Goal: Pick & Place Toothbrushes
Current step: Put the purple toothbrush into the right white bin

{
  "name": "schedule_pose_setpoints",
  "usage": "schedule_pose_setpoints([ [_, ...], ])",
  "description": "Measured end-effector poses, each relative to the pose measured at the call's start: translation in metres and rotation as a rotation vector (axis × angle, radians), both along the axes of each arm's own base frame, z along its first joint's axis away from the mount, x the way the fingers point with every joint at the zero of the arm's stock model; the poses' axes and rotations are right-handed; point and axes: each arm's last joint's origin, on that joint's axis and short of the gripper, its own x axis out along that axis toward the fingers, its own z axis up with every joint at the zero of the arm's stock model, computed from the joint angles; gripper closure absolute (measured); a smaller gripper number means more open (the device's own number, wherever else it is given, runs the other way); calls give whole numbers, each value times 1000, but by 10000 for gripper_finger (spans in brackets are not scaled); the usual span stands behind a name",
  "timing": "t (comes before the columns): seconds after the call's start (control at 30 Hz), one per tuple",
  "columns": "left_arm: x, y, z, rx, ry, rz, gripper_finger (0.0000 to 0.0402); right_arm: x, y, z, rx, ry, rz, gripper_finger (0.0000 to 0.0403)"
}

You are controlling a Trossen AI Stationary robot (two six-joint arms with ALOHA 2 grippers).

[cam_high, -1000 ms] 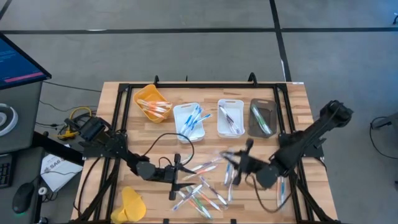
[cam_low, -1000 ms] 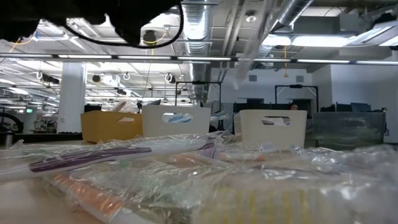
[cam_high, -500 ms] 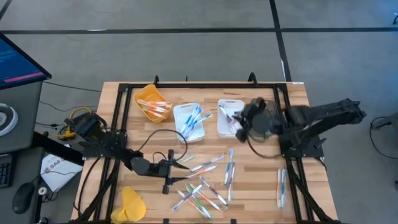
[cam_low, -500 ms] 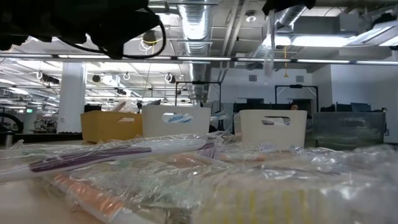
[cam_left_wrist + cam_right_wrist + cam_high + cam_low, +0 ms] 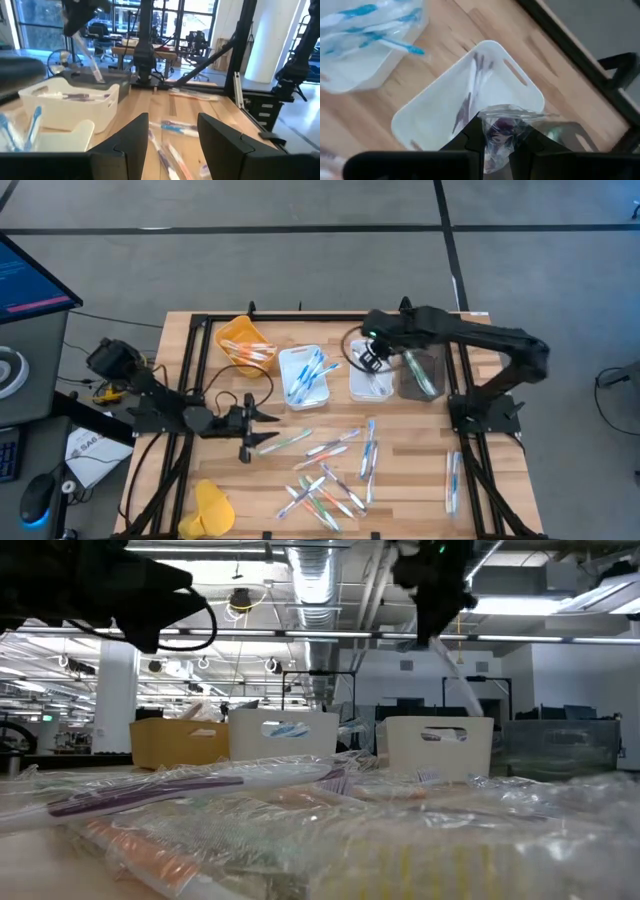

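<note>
yellow tray point(image 5: 243, 335), white trays point(image 5: 303, 383), blue toothbrushes point(image 5: 308, 370)

Wooden table point(image 5: 420, 470) at centre, black frame point(image 5: 200, 330) around its edges. Four trays in a row across the upper half: yellow tray point(image 5: 238, 332) leftmost, white tray point(image 5: 290, 390), second white tray point(image 5: 371, 346), dark tray point(image 5: 437, 367) rightmost. Yellow object point(image 5: 212, 508) at the lower left table corner. Monitor point(image 5: 25, 275) at far left, mouse point(image 5: 36, 498) below it, yellow cable point(image 5: 125, 366) beside the table. Grey floor above.
</note>
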Motion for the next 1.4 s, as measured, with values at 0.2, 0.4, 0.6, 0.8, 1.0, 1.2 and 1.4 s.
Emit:
schedule_pose_setpoints([
  [0.2, -4, 1, -3, -2, 9, -7, 242, 38, -21, -36, 85, 98, -21, 359],
  [0.4, -5, -3, -4, -5, 13, -32, 243, 63, -27, -65, 185, 251, -74, 359],
  [0.6, -6, -5, -4, -7, 12, -44, 247, 77, -32, -97, 257, 395, -112, 358],
  [0.8, -6, -5, -3, -7, 12, -43, 247, 82, -38, -121, 296, 465, -126, 353],
  [1.0, -6, -5, -4, -31, 12, -40, 247, 84, -43, -127, 298, 465, -134, 350],
  [1.2, -6, -5, -4, -30, 12, -40, 247, 82, -42, -127, 301, 482, -117, 318],
  [1.4, -7, -6, -4, -30, 12, -47, 247, 81, -42, -126, 305, 497, -120, 260],
])
